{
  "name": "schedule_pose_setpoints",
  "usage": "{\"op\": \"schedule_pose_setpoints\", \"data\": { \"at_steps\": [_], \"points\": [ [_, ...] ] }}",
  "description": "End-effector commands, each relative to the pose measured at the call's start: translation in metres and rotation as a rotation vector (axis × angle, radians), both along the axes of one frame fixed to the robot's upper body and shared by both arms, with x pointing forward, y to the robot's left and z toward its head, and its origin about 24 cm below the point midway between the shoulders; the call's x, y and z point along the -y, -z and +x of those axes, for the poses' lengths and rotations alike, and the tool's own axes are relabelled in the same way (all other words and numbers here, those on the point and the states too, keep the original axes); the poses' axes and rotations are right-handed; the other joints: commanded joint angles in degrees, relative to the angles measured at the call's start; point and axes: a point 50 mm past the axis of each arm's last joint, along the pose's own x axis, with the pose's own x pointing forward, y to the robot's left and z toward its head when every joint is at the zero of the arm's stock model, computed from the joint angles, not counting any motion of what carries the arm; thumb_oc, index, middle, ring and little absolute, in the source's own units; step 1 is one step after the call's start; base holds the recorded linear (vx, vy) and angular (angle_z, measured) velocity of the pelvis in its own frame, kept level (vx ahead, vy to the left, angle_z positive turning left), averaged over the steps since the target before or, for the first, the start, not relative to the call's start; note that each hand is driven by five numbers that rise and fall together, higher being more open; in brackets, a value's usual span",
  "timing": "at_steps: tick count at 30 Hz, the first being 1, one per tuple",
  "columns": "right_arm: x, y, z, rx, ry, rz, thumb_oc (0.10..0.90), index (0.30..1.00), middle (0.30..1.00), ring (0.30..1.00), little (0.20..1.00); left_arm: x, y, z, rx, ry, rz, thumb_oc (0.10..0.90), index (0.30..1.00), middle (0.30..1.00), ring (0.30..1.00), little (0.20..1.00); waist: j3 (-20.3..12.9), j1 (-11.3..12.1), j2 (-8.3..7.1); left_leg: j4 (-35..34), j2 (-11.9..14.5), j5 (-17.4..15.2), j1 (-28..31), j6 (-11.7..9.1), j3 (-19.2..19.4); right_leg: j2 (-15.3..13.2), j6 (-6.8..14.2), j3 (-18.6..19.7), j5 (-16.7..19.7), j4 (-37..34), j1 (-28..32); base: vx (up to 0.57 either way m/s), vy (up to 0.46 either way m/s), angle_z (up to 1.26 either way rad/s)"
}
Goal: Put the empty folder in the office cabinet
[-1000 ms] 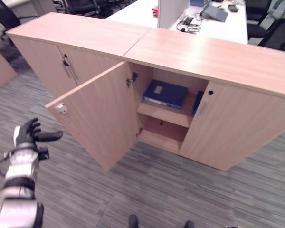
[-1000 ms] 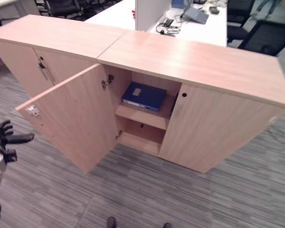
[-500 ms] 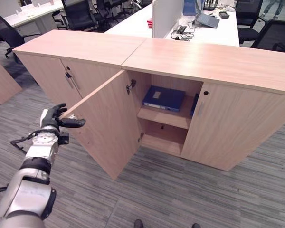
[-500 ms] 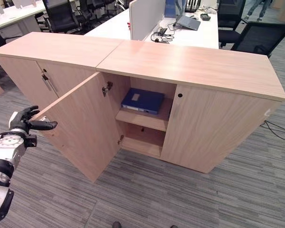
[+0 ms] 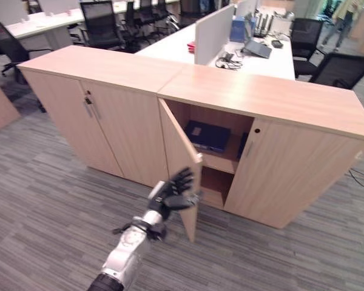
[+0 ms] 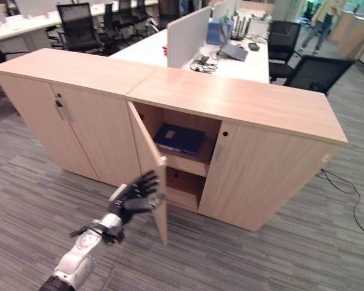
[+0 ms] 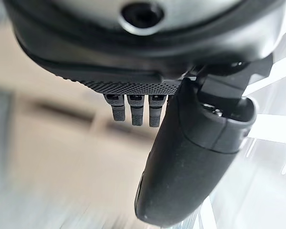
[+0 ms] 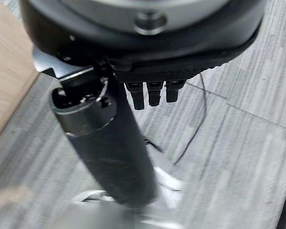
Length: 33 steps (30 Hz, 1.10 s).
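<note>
Left eye view: we note the left robot hand (image 5: 173, 193) nearest, fingers spread, flat against the outer face of the half-open cabinet door (image 5: 179, 163). Right robot hand (image 8: 133, 95) hangs over the carpet, fingers straight. Beyond the door, the blue folder (image 5: 207, 135) lies flat on the cabinet's (image 5: 303, 170) upper shelf.
</note>
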Motion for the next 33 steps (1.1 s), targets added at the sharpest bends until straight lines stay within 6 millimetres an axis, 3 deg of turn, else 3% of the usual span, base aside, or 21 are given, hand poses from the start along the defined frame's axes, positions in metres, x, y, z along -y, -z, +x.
{"op": "schedule_pose_setpoints", "data": {
  "at_steps": [1, 7, 10, 13, 14, 17, 20, 21, 22, 26, 33],
  "points": [
    [0.028, -0.011, 0.014, -0.020, -0.124, -0.095, 0.800, 0.900, 0.900, 0.900, 0.900, 0.029, -0.101, 0.030, 0.445, 0.261, -0.133, 0.800, 0.900, 0.900, 0.900, 0.900, 2.80, 0.62, 4.16, -0.04, 1.66, -10.26, 3.19, 0.22, -3.97, -0.76, 3.16, -3.31, -4.15, 0.35, 3.06, -0.01, -0.046, -0.20],
    [0.020, -0.009, 0.023, -0.001, -0.182, -0.086, 0.800, 0.900, 0.900, 0.900, 0.900, 0.049, -0.128, 0.022, 0.544, 0.351, -0.201, 0.800, 0.900, 0.900, 0.900, 0.900, 2.22, -0.03, 3.89, -0.04, 2.08, -10.06, 3.56, -0.03, -3.60, -0.40, 2.70, -2.64, -4.53, 0.35, 3.10, 0.00, -0.045, -0.13],
    [0.019, -0.009, 0.024, -0.001, -0.193, -0.086, 0.800, 0.900, 0.900, 0.900, 0.900, 0.049, -0.125, 0.023, 0.537, 0.342, -0.201, 0.800, 0.900, 0.900, 0.900, 0.900, 2.06, -0.32, 4.12, -0.04, 2.33, -10.06, 3.89, -0.19, -3.29, -0.12, 2.42, -2.11, -4.89, 0.35, 3.22, 0.00, -0.045, -0.12],
    [0.021, -0.009, 0.020, -0.016, -0.196, -0.093, 0.800, 0.900, 0.900, 0.900, 0.900, 0.033, -0.097, 0.029, 0.427, 0.248, -0.159, 0.800, 0.900, 0.900, 0.900, 0.900, 2.17, -0.56, 4.80, -0.04, 2.85, -10.17, 4.69, -0.48, -2.80, 0.35, 2.05, -1.70, -5.47, 0.35, 3.67, 0.00, -0.047, -0.04],
    [0.015, -0.008, 0.027, 0.003, -0.219, -0.081, 0.800, 0.900, 0.900, 0.900, 0.900, 0.030, -0.092, 0.028, 0.404, 0.224, -0.159, 0.800, 0.900, 0.900, 0.900, 0.900, 1.95, -0.54, 4.71, -0.04, 2.84, -9.97, 4.56, -0.45, -2.80, 0.29, 1.90, -1.52, -5.40, 0.35, 3.50, 0.01, -0.060, -0.04],
    [0.011, -0.006, 0.024, 0.014, -0.182, -0.051, 0.800, 0.900, 0.900, 0.900, 0.900, -0.011, -0.045, 0.026, 0.229, 0.065, -0.050, 0.800, 0.900, 0.900, 0.900, 0.900, 1.64, -0.33, 5.27, -0.04, 3.45, -9.92, 5.09, -0.73, -2.42, 1.08, 1.42, -0.90, -6.06, 0.35, 3.64, 0.01, -0.071, -0.09],
    [0.013, -0.005, 0.012, -0.017, -0.146, -0.054, 0.800, 0.900, 0.900, 0.900, 0.900, -0.041, -0.016, 0.012, 0.096, -0.042, -0.006, 0.800, 0.900, 0.900, 0.900, 0.900, 1.60, -0.28, 5.98, -0.04, 4.19, -9.45, 5.21, -1.14, -2.32, 1.97, 0.93, -0.37, -6.68, 0.35, 3.57, 0.01, -0.107, -0.19],
    [0.017, -0.005, 0.003, -0.039, -0.124, -0.061, 0.800, 0.900, 0.900, 0.900, 0.900, -0.059, 0.000, 0.001, 0.019, -0.103, 0.018, 0.800, 0.900, 0.900, 0.900, 0.900, 1.53, -0.19, 6.44, -0.04, 4.88, -9.01, 5.32, -1.53, -2.34, 2.86, 0.43, -0.03, -7.34, 0.35, 3.65, 0.01, -0.109, -0.05],
    [0.017, -0.005, 0.003, -0.039, -0.125, -0.061, 0.800, 0.900, 0.900, 0.900, 0.900, -0.059, -0.001, 0.001, 0.020, -0.104, 0.018, 0.800, 0.900, 0.900, 0.900, 0.900, 1.41, -0.21, 6.39, -0.04, 4.82, -8.88, 5.13, -1.50, -2.34, 2.80, 0.41, -0.01, -7.26, 0.35, 3.45, 0.01, -0.122, -0.02],
    [0.023, -0.007, -0.003, -0.047, -0.099, -0.073, 0.800, 0.900, 0.900, 0.900, 0.900, -0.084, 0.040, -0.024, -0.183, -0.242, 0.049, 0.800, 0.900, 0.900, 0.900, 0.900, 1.63, -0.32, 7.68, -0.02, 7.95, -7.14, 5.41, -3.18, -2.05, 6.20, -1.60, 1.18, -9.76, 0.35, 3.62, 0.01, -0.175, -0.01],
    [0.028, -0.010, 0.012, 0.040, -0.036, -0.096, 0.800, 0.900, 0.900, 0.900, 0.900, -0.096, 0.066, -0.034, -0.240, -0.414, 0.131, 0.800, 0.900, 0.900, 0.900, 0.900, 2.56, -0.56, 8.03, 0.70, 12.72, -3.42, 4.34, -5.89, -2.47, 11.98, -5.21, 2.57, -13.90, 0.35, 3.99, 0.00, -0.250, -0.06]
  ]
}}
